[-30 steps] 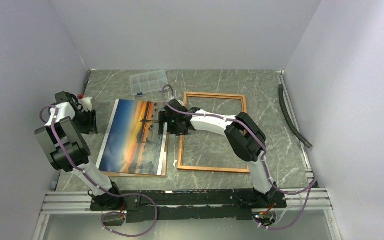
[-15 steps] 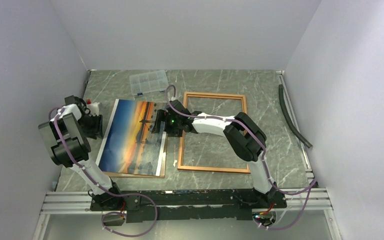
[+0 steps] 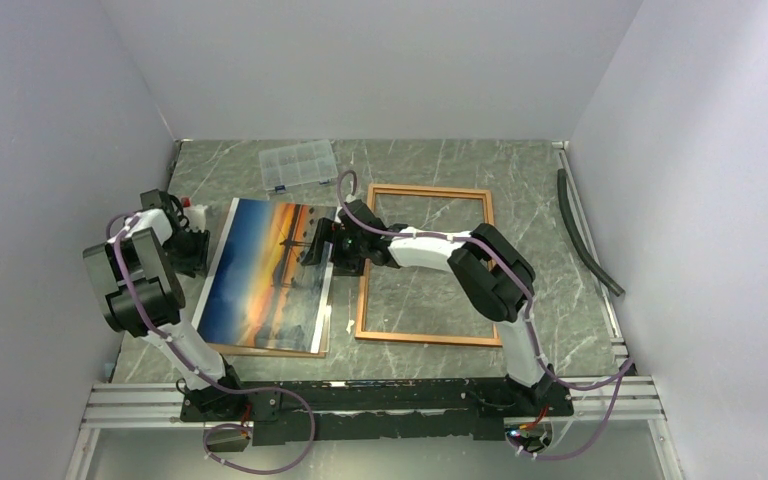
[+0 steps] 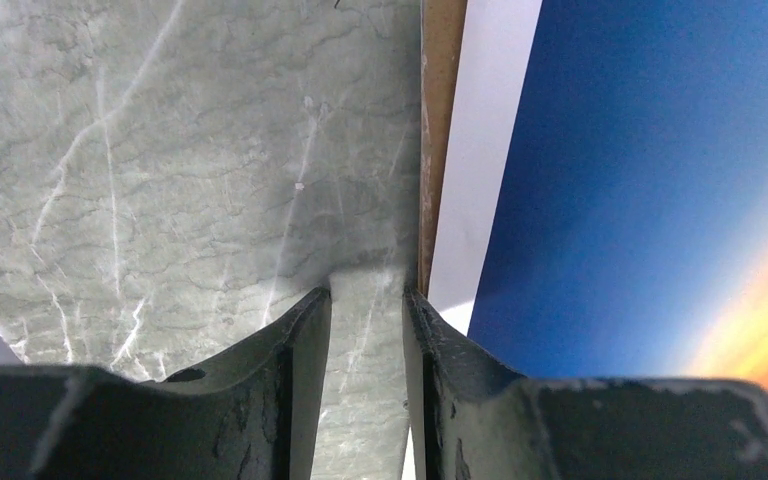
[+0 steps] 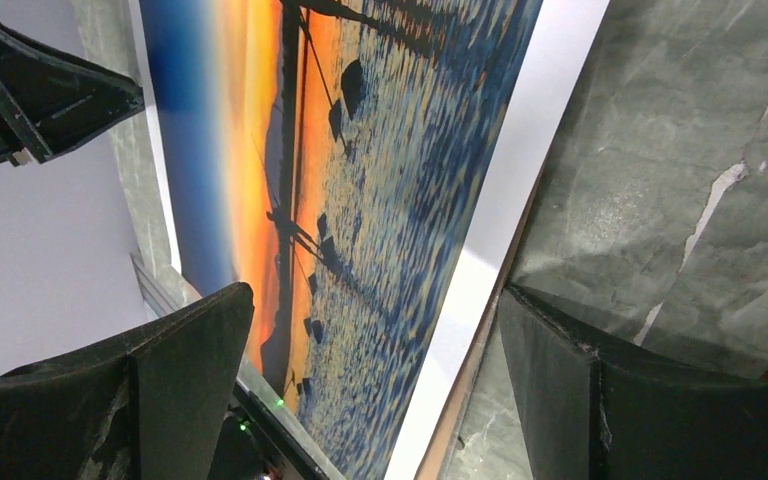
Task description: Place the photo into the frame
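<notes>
Here's the right arm, reaching from its base across the frame (image 3: 430, 190), elbow bent above the frame's right half, forearm running leftward over its upper left corner. The right hand (image 3: 317, 246) sits low at the right edge of the photo (image 3: 265, 280), jaws spread wide. In the wrist view, one finger hangs over the sunset print and the other over the bare worktop (image 3: 560, 290), with nothing gripped between them.

Over on the left, the arm is folded up tight, elbow high near the wall and forearm angled down. The left hand (image 4: 367, 300) is right at the worktop beside the photo's left margin. Its jaws stand narrow, only a slim gap with grey marble showing through, holding nothing.

The photo lies face up on a brown backing board (image 3: 260, 349), just left of the frame and outside it. The frame lies flat on the worktop, showing marble through its pane.
</notes>
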`<move>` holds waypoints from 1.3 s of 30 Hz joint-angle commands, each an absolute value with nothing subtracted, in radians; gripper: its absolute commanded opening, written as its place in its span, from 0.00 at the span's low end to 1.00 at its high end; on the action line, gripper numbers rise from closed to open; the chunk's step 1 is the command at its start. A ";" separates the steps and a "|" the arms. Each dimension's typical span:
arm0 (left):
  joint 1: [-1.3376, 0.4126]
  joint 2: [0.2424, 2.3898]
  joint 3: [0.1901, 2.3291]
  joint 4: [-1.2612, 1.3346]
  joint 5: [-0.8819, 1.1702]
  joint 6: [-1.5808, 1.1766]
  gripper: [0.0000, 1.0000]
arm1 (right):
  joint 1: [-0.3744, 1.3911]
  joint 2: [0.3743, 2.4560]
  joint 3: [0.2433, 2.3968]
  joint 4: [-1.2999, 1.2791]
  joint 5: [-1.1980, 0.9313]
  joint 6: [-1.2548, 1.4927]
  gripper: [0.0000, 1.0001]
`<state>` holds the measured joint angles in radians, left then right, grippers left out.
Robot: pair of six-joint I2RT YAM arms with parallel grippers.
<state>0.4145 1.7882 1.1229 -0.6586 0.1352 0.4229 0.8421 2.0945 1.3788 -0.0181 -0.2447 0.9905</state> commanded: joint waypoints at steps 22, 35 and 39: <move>0.370 1.813 1.086 -0.692 0.169 0.428 0.32 | 0.856 1.934 1.304 0.433 -0.553 1.040 0.99; 0.388 1.802 1.111 -0.734 0.201 0.432 0.30 | 0.857 1.997 1.293 0.484 -0.551 1.108 0.99; 0.430 1.801 1.162 -0.760 0.206 0.436 0.32 | 0.853 1.962 1.277 0.438 -0.531 1.089 0.94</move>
